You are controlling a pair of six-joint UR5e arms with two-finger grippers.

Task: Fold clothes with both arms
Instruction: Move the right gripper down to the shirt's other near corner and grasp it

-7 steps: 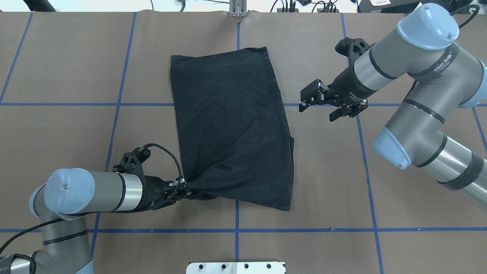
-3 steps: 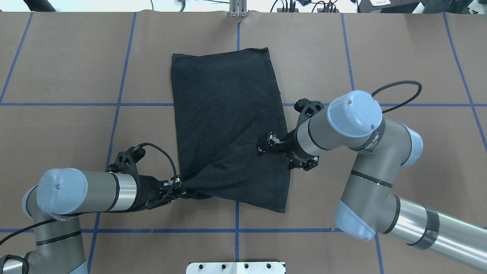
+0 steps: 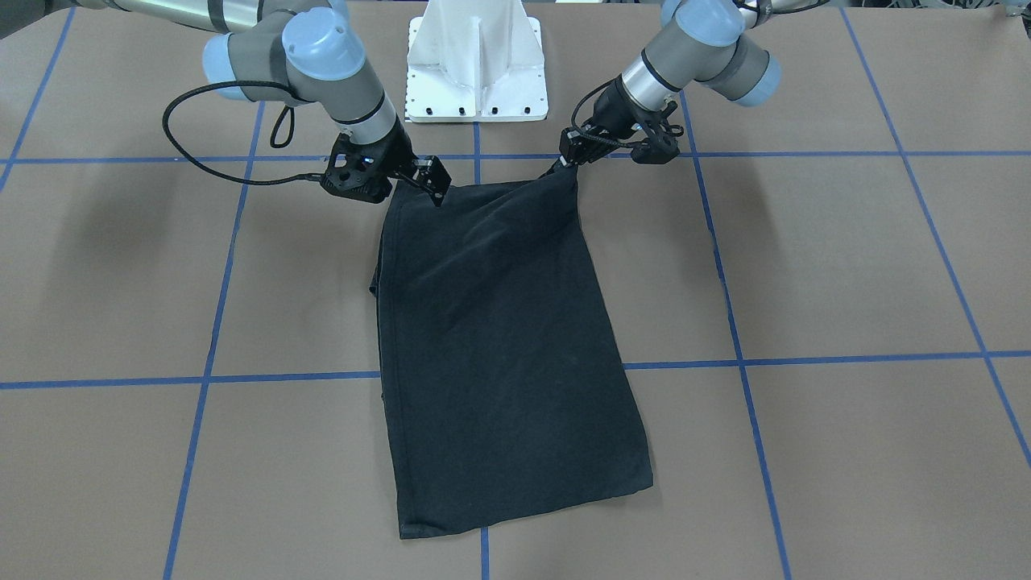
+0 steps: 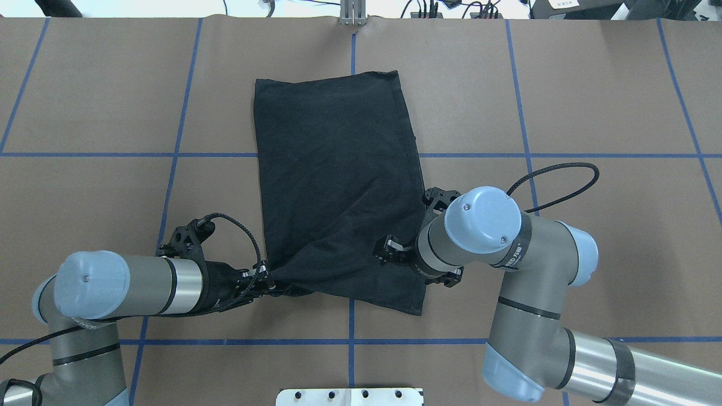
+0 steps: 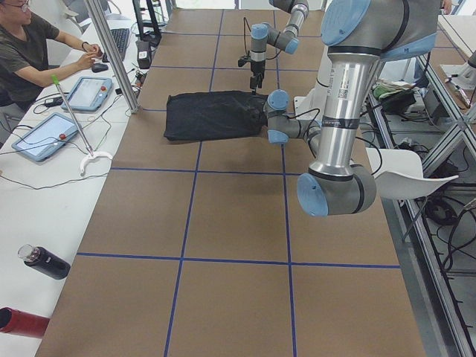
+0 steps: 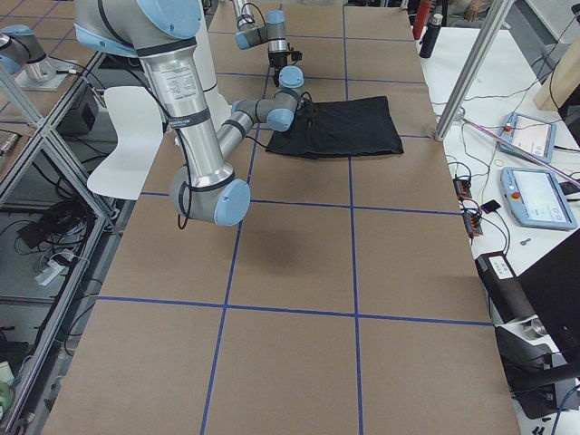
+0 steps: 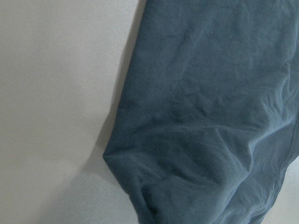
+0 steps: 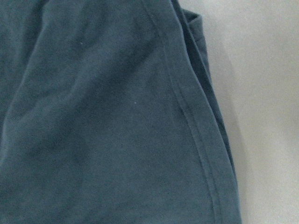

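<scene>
Holding: my left tool pinches the T-shirt corner nearest the pedestal.
Same end: my right tool over the cloth; overhead half-hides it, spread open.
Surface: open beside both long hems.

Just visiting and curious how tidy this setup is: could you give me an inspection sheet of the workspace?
Surface: brown table with blue grid lines.
Job's things: black T-shirt, folded, plain side up, one near corner lifted.
Clutter: nothing seen.
Claws: left claw shut on the lifted corner; right claw at the other near corner, open.
Cables: black cables loop at both wrists.
Surroundings: white pedestal; a person beside tablets on a side bench.
</scene>
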